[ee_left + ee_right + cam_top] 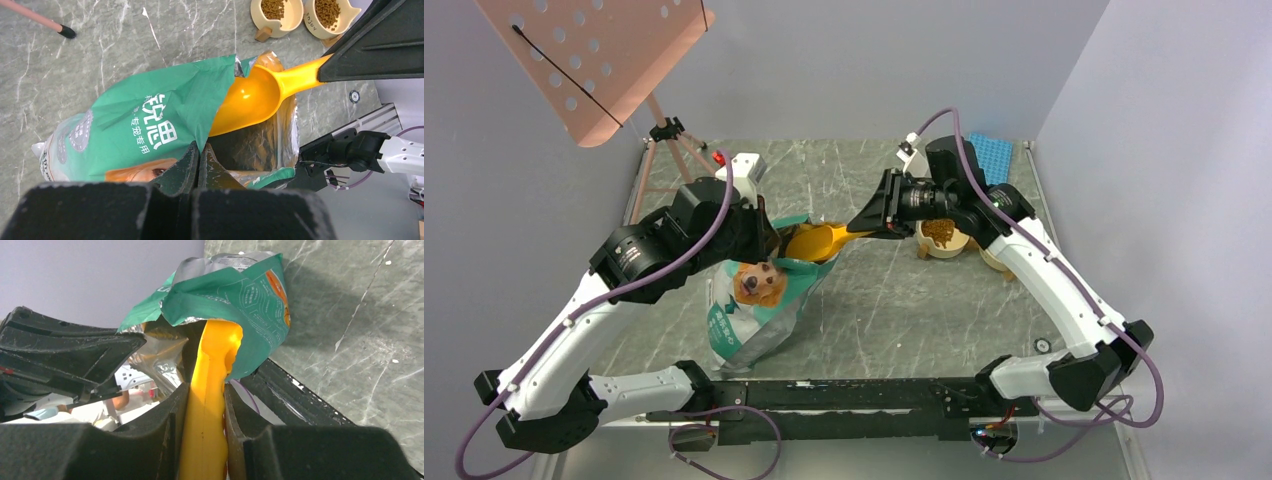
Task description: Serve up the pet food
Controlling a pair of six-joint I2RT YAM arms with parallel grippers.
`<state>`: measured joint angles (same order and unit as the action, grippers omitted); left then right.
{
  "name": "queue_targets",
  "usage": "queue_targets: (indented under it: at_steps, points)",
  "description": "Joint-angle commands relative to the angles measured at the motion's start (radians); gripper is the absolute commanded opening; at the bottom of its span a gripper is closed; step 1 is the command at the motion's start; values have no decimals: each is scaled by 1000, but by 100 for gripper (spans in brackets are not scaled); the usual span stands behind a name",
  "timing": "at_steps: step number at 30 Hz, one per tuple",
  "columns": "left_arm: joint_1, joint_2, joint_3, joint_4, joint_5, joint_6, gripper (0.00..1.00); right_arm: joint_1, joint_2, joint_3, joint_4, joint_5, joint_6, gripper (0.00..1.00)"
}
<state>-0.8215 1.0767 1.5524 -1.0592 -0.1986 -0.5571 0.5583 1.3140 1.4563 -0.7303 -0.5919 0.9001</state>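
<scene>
My right gripper (870, 224) (206, 396) is clamped on the handle of the orange scoop (816, 240) (250, 97) (212, 355), whose bowl reaches into the torn mouth of the green and silver bag (749, 320) (145, 115) (240, 285). My left gripper (764, 242) (200, 159) is pinched tight on the bag's near rim, holding the mouth open. The bag stands upright on the table (904, 310), a grey-green stone-patterned top veined with pale lines. The pet food (939, 231) (273, 7) that I can see sits as brown kibble in two cream bowls (944, 248) (260, 21) on the table just behind my right wrist, side by side and well apart from the bag. Inside the bag I see only creased foil and shadow, so I cannot tell how much food it holds. Plain pale lilac-grey walls (874, 60) close in the table at the back and on both sides. A pink perforated board (594, 60) on a tripod (669, 135) stands at the far left corner, and a blue mat (991, 155) lies at the far right.
</scene>
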Motion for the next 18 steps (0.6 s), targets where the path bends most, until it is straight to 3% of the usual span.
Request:
queue_targets:
  at_steps: [1,5,9,15,18]
  points:
    - [-2,-19,7,5,40,27,0,16,34,138,-48,127,-63,0]
    - [-2,-9,10,2,54,33,0,69,148,392,-274,211,-163,0]
    - [-2,-3,34,-1,41,28,0,210,289,638,-444,373,-215,0]
    - [-1,40,135,-66,-8,6,0,439,491,758,-610,672,-291,0]
    - [0,34,154,-81,-68,-9,0,498,522,695,-591,794,-328,0]
